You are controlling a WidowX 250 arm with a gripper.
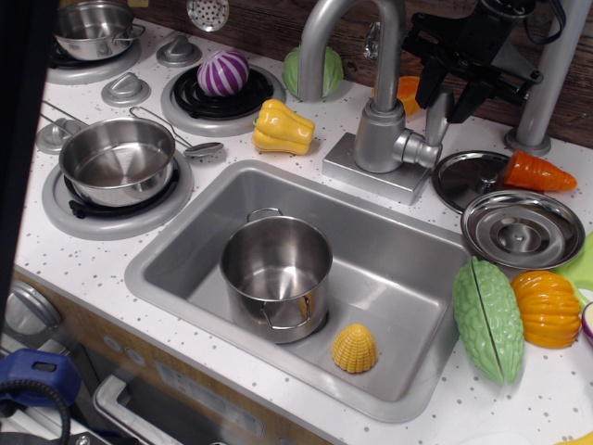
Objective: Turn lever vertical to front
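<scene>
Counter (111,255): white speckled top carrying a sink, burners and toy food.
Faucet body (378,136): silver cylinder on a square base at the sink's far rim, with a tall curved spout (345,28) rising from it.
Lever (436,115): flat silver paddle on the right side of the faucet body, joined by a round stub, standing nearly upright with a slight rightward tilt.
Pincer (447,91): black, at the upper end of the lever, fingers apart, one on each side of the paddle tip; whether they touch it cannot be told.
Grey pole (545,79): right of the pincer, standing on the counter.
Sink (408,269): grey basin holding a steel pot (276,276) and a yellow corn piece (355,349) just beside it.
Left burner: steel pan (118,159) seated on it.
Rear burner: purple striped vegetable (223,72).
Yellow pepper (282,128): on the counter between the rear burner and the faucet.
Right of the faucet: dark round lid (468,178), orange carrot (539,172) touching it, steel lid (523,229) in front.
Right front: green gourd (488,319) against an orange pumpkin (548,307).
</scene>
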